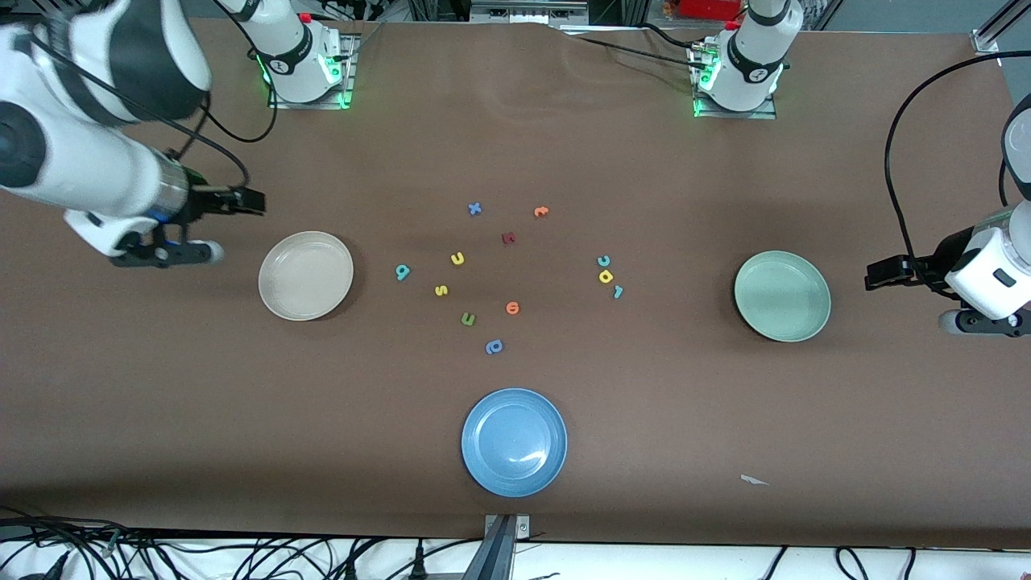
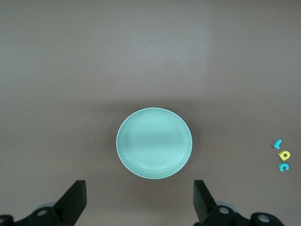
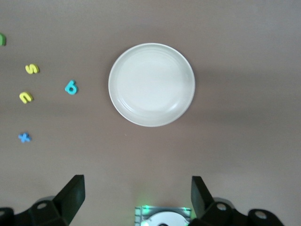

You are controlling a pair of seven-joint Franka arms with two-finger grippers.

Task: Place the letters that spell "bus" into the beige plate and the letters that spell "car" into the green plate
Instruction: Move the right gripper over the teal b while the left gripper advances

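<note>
The right arm is reaching out high over its end of the surface [image 1: 161, 387], its right gripper [image 1: 173, 253] hanging with jaws spread wide and holding nothing, just beside the beige plate [image 1: 305, 275]. That plate is sitting bare, with the teal b [image 1: 403, 272], yellow u [image 1: 457, 258] and yellow s [image 1: 440, 290] lying on the surface between it and the middle of the table. The teal c [image 1: 603, 260], yellow a [image 1: 606, 276] and teal r [image 1: 618, 292] are lying in a short row nearer the green plate [image 1: 781, 295], which is also bare. The left arm is bending down at its end, its left gripper [image 1: 983, 322] parted wide and hovering beside the green plate.
</note>
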